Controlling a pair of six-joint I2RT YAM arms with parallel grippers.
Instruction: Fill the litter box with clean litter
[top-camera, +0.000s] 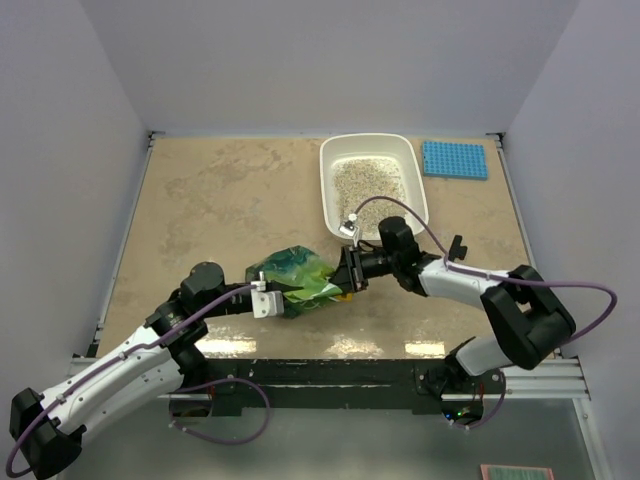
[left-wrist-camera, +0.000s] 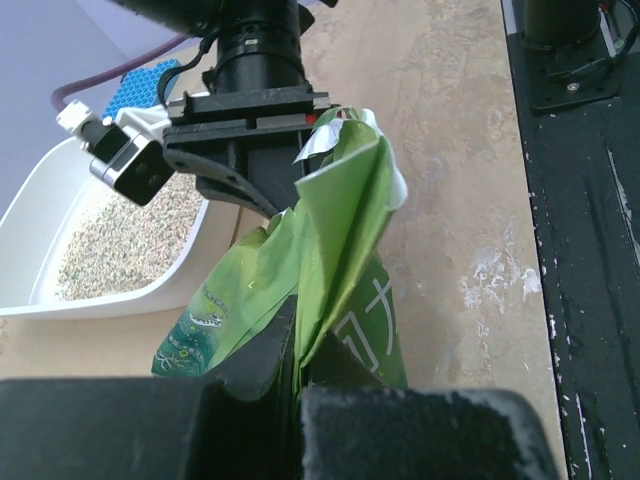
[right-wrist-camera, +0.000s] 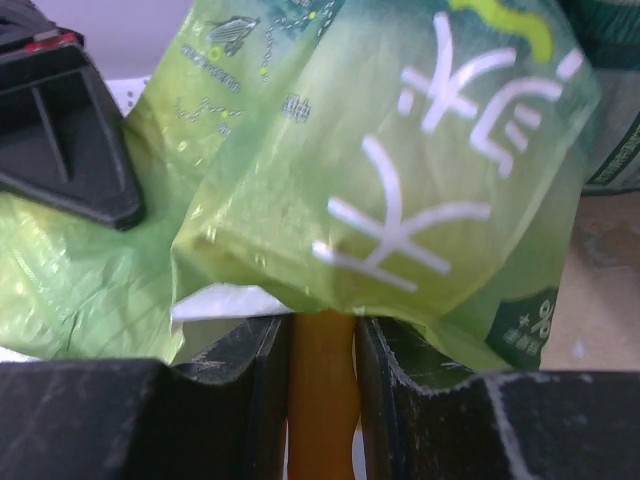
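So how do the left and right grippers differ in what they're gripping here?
The left gripper is shut flat on a fold of the green bag; the right gripper has jaws parted around an orange-yellow handle. The left sits at the bag's left side, the right at its right. Both hold something.

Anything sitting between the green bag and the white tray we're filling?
Nothing lies on the tan tabletop between the crinkly green bag and the white plastic litter box. Only the right gripper, at the bag's end, and its purple cable arching over the box's near rim cross that gap. The blue studded mat sits aside.
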